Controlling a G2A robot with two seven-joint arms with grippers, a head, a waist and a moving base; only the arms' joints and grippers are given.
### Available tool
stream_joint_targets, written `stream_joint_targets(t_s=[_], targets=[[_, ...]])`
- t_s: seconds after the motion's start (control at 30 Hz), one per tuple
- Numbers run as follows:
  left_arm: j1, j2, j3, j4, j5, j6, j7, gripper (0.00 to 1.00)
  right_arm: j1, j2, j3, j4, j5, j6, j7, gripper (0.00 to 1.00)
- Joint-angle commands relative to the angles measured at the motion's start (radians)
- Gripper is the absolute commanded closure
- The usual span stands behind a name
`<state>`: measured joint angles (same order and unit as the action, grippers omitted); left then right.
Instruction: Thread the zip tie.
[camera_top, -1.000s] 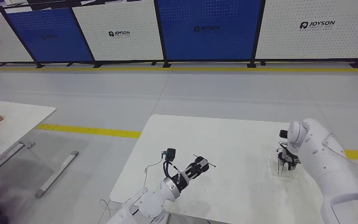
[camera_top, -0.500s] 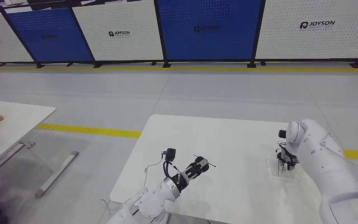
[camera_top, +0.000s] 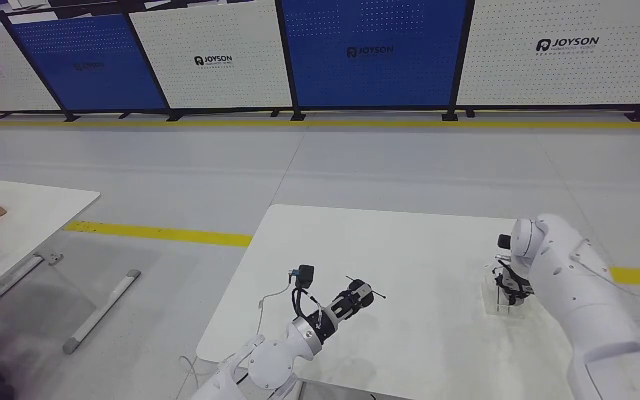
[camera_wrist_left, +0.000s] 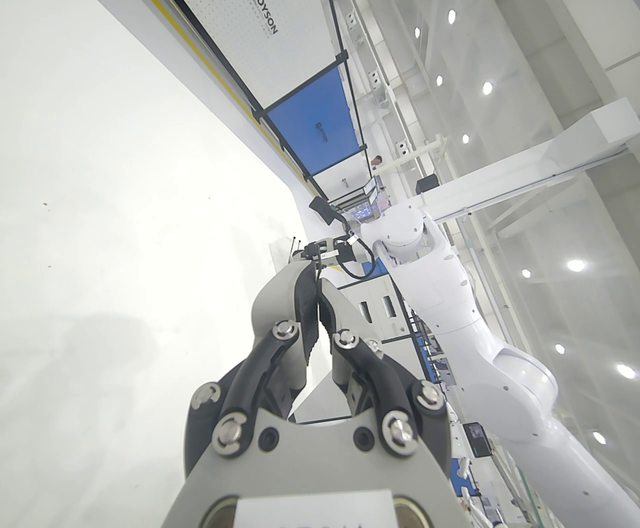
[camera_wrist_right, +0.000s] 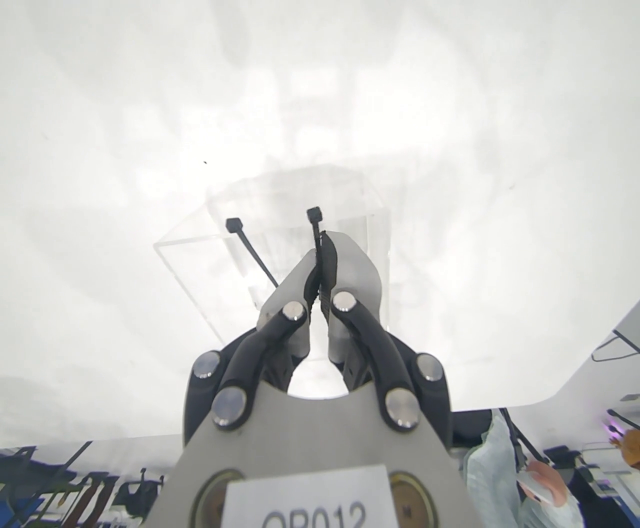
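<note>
We are looking down on a white table standing on a pale grey floor. Nearest to us, the left gripper is hovering well above the near left part of the table. Its claw is pressed fully together, the dark pads meeting with no gap in the left wrist view, and it is pinching a black zip tie that is sticking out to both sides of the fingertips. Farther across the table, well apart from it, the right gripper is reaching down into a clear box near the table's right edge. That claw is also closed tight, and it is gripping an upright zip tie just below its square head. A leaning zip tie is resting in the same box, just beside the fingers and apart from them. Beyond the table, a yellow floor line is running past, and blue and white panels are lining the back.
</note>
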<state>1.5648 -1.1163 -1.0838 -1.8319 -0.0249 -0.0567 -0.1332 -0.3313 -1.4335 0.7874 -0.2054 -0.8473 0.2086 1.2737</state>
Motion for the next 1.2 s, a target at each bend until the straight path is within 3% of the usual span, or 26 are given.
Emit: stream_joint_targets(t_s=[0.0,0.6,1.17], targets=[[0.0,0.0,0.0,0.0,0.0,0.0,0.0,1.0,0.001,-0.001,0.0,0.003,-0.001,0.0,0.0,1.0],[0.0,0.0,0.0,0.0,0.0,0.0,0.0,1.0,0.008,-0.001,0.008,0.017,-0.003,-0.011,-0.016,1.0],[0.0,0.0,0.0,0.0,0.0,0.0,0.0,1.0,0.011,0.025,0.044,0.019,0.041,-0.138,-0.04,1.0]])
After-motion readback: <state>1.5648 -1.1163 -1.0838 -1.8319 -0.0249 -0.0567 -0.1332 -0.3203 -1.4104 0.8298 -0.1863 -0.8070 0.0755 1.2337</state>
